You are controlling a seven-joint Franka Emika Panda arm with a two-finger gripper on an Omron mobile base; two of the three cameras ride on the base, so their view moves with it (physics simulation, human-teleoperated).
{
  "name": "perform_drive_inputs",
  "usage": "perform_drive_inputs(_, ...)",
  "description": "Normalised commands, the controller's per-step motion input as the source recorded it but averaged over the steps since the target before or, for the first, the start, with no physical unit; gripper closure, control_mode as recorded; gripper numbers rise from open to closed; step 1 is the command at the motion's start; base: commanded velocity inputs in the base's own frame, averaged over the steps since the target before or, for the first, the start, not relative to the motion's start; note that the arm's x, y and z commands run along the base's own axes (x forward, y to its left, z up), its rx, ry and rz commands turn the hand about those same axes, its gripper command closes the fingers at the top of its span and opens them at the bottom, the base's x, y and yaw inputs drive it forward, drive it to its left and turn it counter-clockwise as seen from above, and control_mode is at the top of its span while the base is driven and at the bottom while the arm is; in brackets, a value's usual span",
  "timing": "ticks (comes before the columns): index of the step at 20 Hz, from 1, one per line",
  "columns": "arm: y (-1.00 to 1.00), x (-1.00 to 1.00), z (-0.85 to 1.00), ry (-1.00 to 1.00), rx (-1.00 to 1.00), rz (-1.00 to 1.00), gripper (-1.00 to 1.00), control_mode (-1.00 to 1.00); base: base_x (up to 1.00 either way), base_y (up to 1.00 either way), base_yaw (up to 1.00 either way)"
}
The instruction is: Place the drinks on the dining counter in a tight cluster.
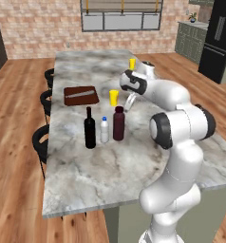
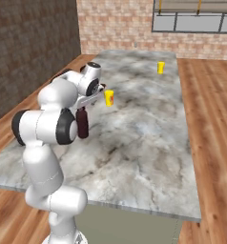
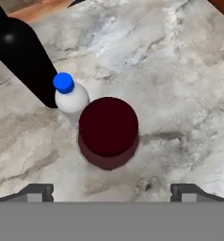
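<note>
On the marble bench [image 1: 134, 166] the three drinks already stand in a tight row: the black wine bottle [image 1: 89, 129], the small whitish bottle [image 1: 104, 130] just beside it, and the maroon bottle [image 1: 118, 124] just beside that. The end effector [image 3: 111, 190] hovers above the maroon bottle with its fingertips [image 3: 37, 192] spread wide apart, gripping nothing. The chief risk is a careless withdrawal: a finger that dips or swings sideways could clip the maroon bottle's top and tip it into the whitish bottle, toppling the row. The yellow cup [image 1: 114, 98] near the wrist could also be knocked. The arm reaches forward with its elbow bent high and the hand pointing down.
</note>
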Motion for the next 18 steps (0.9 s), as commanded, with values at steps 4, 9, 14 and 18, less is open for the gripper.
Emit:
perform_drive_inputs(4,-0.35,-0.72,0.06,0.0,0.03,-0.25,-1.0,-1.0,0.0,0.0,0.0)
perform_drive_inputs(9,-0.26,-0.96,0.0,0.01,0.03,-0.27,-1.0,-1.0,0.0,0.0,0.0)
perform_drive_inputs(14,-0.24,-1.0,0.0,0.0,0.06,-0.33,-1.0,-1.0,0.0,0.0,0.0)
perform_drive_inputs(18,-0.26,-1.0,0.16,0.04,0.06,-0.38,-1.0,-1.0,0.0,0.0,0.0)
